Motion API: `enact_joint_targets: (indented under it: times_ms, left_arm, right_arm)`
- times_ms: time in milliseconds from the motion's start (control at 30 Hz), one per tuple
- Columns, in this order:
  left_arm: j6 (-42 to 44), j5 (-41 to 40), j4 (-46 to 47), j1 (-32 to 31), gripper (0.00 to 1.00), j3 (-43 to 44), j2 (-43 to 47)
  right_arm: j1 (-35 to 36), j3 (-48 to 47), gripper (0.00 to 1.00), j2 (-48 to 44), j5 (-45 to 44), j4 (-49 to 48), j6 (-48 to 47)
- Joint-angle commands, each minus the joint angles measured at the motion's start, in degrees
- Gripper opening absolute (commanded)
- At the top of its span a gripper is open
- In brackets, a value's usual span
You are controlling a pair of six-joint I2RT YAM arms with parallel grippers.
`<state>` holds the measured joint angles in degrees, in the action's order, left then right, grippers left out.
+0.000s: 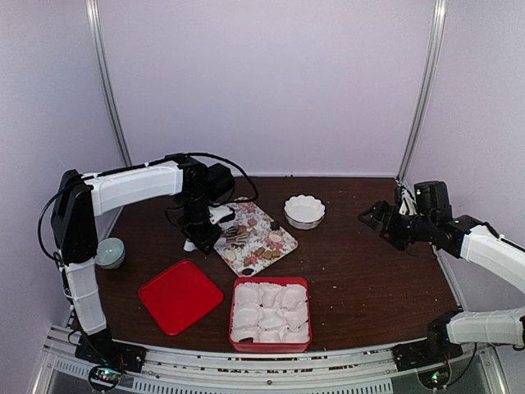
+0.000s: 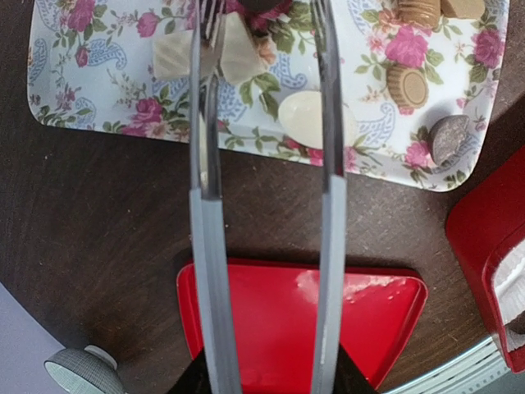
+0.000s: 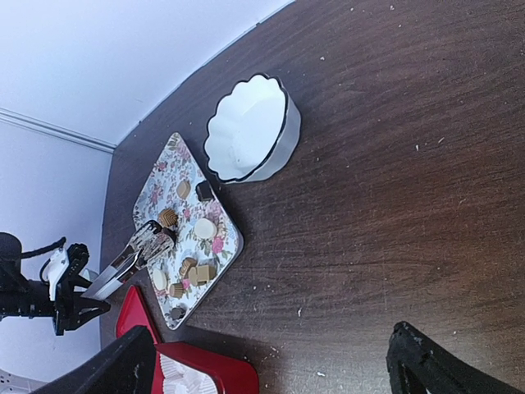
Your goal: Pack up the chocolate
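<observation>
Several small chocolates (image 1: 261,244), dark, tan and pale, lie on a flower-print tray (image 1: 275,222). In the left wrist view a pale round piece (image 2: 305,117), a tan one (image 2: 408,85) and a dark one (image 2: 449,138) show on the tray (image 2: 74,98). My left gripper (image 1: 205,234) grips long metal tongs (image 2: 205,246). The tongs' fork tips reach over the tray, spread on either side of a dark piece (image 3: 170,235). My right gripper (image 3: 275,369) is open and empty, well above the table at the right (image 1: 385,222).
A red box (image 1: 271,283) lined with white paper cups stands at the front centre, one dark piece in its near-left cup (image 1: 246,339). Its red lid (image 1: 180,295) lies to its left. A white scalloped bowl (image 1: 304,211) stands to the right of the tray. A small greenish bowl (image 1: 111,253) is at far left.
</observation>
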<state>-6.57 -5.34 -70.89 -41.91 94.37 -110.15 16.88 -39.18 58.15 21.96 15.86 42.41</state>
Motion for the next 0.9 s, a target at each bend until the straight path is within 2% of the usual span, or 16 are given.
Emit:
enact_joint_targets:
  times_ms: [0, 300, 867]
  left_arm:
    - [0.88, 1.81, 1.16, 0.43, 0.36, 1.08, -0.5]
    - [1.83, 2.67, 0.79, 0.5, 0.28, 1.63, -0.5]
    - [-1.74, 4.61, 0.85, 1.01, 0.21, -2.76, 9.03]
  right_arm:
    - [-0.45, -0.44, 1.0, -1.09, -1.48, 0.25, 0.34]
    - [-0.55, -0.43, 1.0, -1.11, -1.65, 0.5, 0.53]
    - [-0.62, -0.67, 1.0, 0.09, -0.21, -1.01, 0.4]
